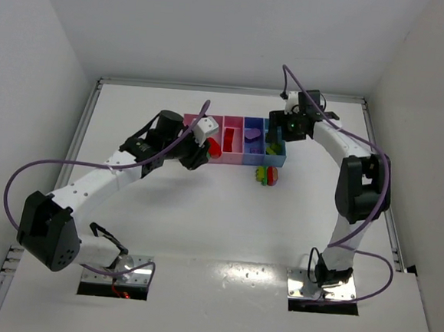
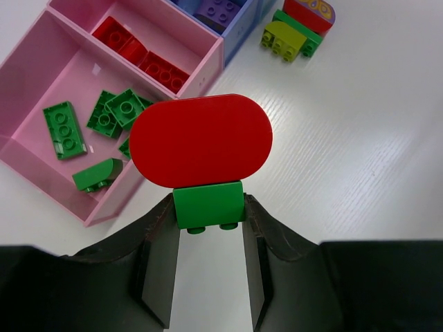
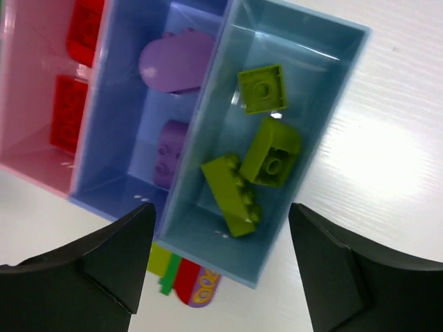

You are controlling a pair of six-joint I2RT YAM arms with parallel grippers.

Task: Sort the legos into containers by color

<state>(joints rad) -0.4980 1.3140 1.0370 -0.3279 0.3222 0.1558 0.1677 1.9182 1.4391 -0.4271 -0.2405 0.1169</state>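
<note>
Tabletop (image 1: 202, 226): white, walled.
Left end effector (image 2: 208, 228): I pinch the red-green stack (image 2: 201, 142), likely for splitting.
Right end effector (image 3: 221, 214): spread empty over the light blue bin (image 3: 325, 62), above its yellow legos (image 3: 270, 155).

A robotics lab cell: plain white panel walls (image 1: 217, 27) enclose a white bench (image 1: 225, 220) with two cabled white robot arms (image 1: 106, 176) bolted on

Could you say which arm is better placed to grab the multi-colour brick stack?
Likely right: right gripper open near the multi-colour brick stack; left gripper holds a red-topped green brick.
</note>
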